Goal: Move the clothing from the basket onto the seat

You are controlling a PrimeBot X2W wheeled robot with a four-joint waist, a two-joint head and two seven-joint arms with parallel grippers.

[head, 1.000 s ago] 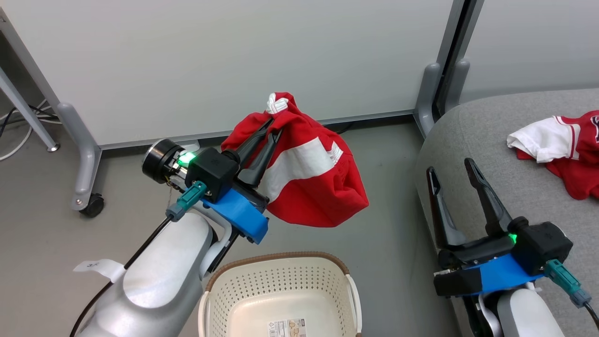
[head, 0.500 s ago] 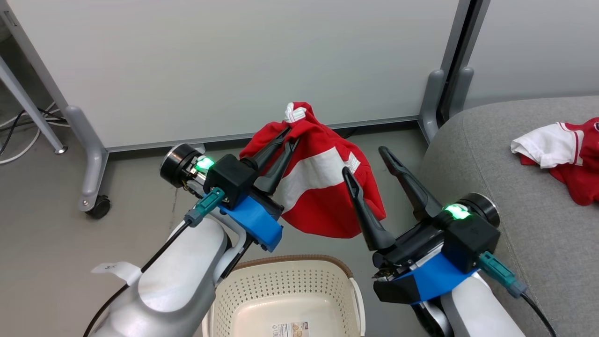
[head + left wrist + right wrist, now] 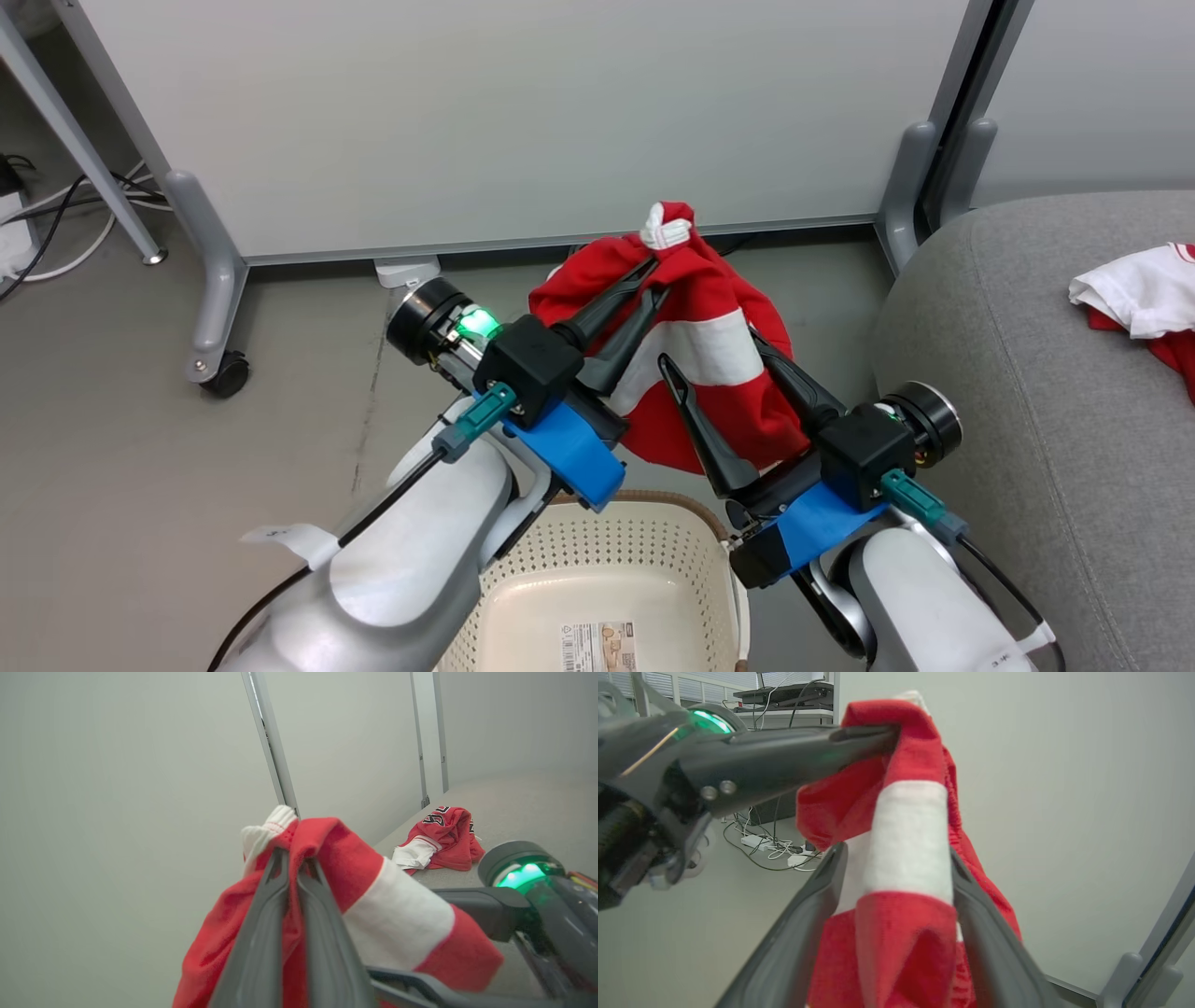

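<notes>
two pieces of clothing, one basket, one seat: the lettered garment [image 3: 441,840] lies on the seat [image 3: 1027,392]; the banded garment [image 3: 709,373] hangs above the floor [image 3: 187,467] beyond the basket [image 3: 644,509], pinched by the left gripper [image 3: 653,280] fingers, with the right gripper [image 3: 709,347] fingers spread around it. the basket looks empty, so only this carry seems left

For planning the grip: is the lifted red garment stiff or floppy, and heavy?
Probably floppy: the red garment droops in folds from the shut left hand. Likely light, as one pinch carries it. It may bunch when the open right hand around it closes.
</notes>
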